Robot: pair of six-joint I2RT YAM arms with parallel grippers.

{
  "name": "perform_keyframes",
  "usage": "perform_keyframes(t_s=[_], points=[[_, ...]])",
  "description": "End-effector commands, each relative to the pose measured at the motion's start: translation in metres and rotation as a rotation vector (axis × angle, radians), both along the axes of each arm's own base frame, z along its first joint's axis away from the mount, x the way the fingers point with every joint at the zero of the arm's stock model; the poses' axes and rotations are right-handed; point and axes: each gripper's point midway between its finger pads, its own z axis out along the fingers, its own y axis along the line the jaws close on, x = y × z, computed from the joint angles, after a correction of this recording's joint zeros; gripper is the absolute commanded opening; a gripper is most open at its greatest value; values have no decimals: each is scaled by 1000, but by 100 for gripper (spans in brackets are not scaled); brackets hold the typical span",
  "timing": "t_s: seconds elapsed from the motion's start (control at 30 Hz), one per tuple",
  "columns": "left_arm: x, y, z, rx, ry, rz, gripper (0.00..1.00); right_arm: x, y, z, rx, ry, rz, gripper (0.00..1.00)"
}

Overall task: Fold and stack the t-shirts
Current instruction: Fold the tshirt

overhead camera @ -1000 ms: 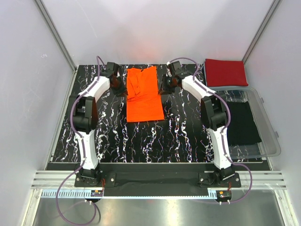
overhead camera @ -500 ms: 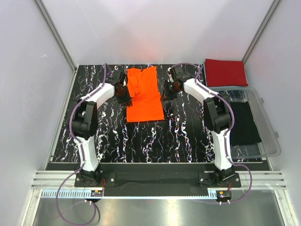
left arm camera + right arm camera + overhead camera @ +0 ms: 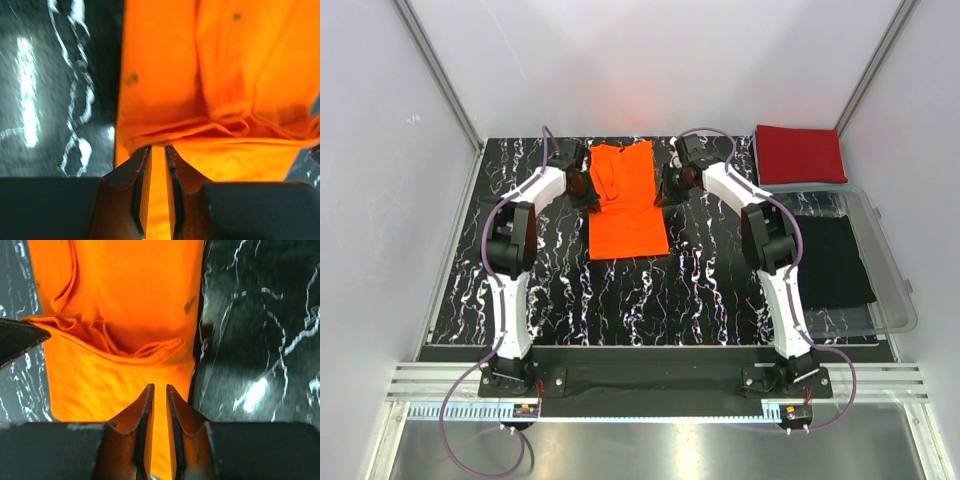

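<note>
The orange t-shirt (image 3: 628,215) lies partly folded at the back middle of the table, its upper half doubled over with a rumpled fold line across it. My left gripper (image 3: 588,192) is at its left edge. In the left wrist view its jaws (image 3: 158,148) are almost closed, with orange cloth (image 3: 165,75) in the narrow gap right at the fold. My right gripper (image 3: 666,186) is at the right edge. In the right wrist view its jaws (image 3: 160,386) are almost closed on the orange cloth (image 3: 125,300). The red t-shirt (image 3: 800,153) lies folded at the back right.
A clear plastic bin (image 3: 892,300) stands at the right with a black cloth (image 3: 835,260) in it. The table (image 3: 620,300) is black marble pattern. White walls close in the left, back and right.
Both grippers have moved down a little at the shirt's side edges at the fold. The shirt has kept its shape and place.
</note>
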Motion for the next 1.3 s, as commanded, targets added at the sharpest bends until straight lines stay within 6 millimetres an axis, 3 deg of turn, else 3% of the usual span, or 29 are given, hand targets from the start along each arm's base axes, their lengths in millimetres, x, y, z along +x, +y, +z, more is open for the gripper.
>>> perform_keyframes(t_s=[0.0, 0.13, 0.33, 0.5, 0.6, 0.63, 0.67, 0.73, 0.77, 0.83, 0.87, 0.9, 0.93, 0.97, 1.0, 1.03, 1.07, 1.1, 1.27], points=[[27, 10, 0, 18, -54, 19, 20, 16, 7, 0, 23, -28, 15, 22], [41, 17, 0, 37, -76, 34, 20, 28, 7, -5, 26, -40, 8, 22], [46, 21, 1, 48, -90, 36, 21, 32, -4, -24, -20, -24, -25, 22], [49, 16, 26, 25, -140, 7, 29, 29, -11, -33, -52, -14, -46, 21], [46, 15, 51, 17, -184, -7, 32, 30, -11, -23, -43, -20, -51, 21], [40, 16, 53, 24, -181, -12, 33, 29, -11, -19, -39, -24, -51, 22], [38, 21, 70, 41, -214, -4, 33, 30, -11, -5, -29, -42, -54, 22], [21, 27, 69, 60, -194, 2, 35, 26, -14, 5, -30, -49, -60, 25], [14, 29, 84, 60, -216, 2, 35, 24, -14, 24, -21, -75, -60, 26], [-7, 32, 76, 63, -180, -2, 36, 15, -18, 30, -23, -72, -62, 29], [-16, 29, 87, 40, -194, -13, 36, 12, -18, 46, -11, -91, -60, 31], [-24, 27, 87, 26, -184, -19, 37, 2, -21, 41, -15, -67, -57, 32], [-39, 27, 74, 14, -142, -26, 37, -3, -22, 44, -13, -63, -56, 34], [-48, 22, 77, -11, -139, -48, 37, -9, -23, 56, -2, -75, -53, 34], [-55, 19, 74, -12, -127, -57, 37, -21, -28, 45, -14, -39, -49, 35], [-68, 21, 60, -4, -91, -61, 37, -28, -29, 45, -13, -32, -41, 38], [-75, 20, 59, -4, -87, -66, 37, -35, -30, 53, -9, -42, -27, 40], [-86, 20, 46, 0, -62, -69, 37, -48, -34, 40, -17, -4, -16, 41], [-100, 1, 33, -127, -45, -87, 37, -71, -36, 29, -3, 24, 34, 46]])
